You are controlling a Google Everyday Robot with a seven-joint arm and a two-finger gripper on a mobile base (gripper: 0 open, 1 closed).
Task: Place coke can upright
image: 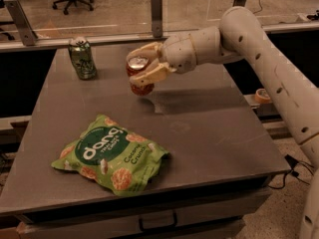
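The red coke can [140, 75] is held in my gripper [143, 63], upright with its silver top facing up, just above the grey table [209, 133] near the middle back. The cream fingers [149, 74] are shut around the can's upper half. My white arm reaches in from the right. The can's lower part shows below the fingers.
A green drink can [82, 58] stands upright at the table's back left. A green Dang snack bag [112, 155] lies at the front left. A glass barrier with metal posts [156, 14] runs behind the table. Office chairs stand on the floor beyond.
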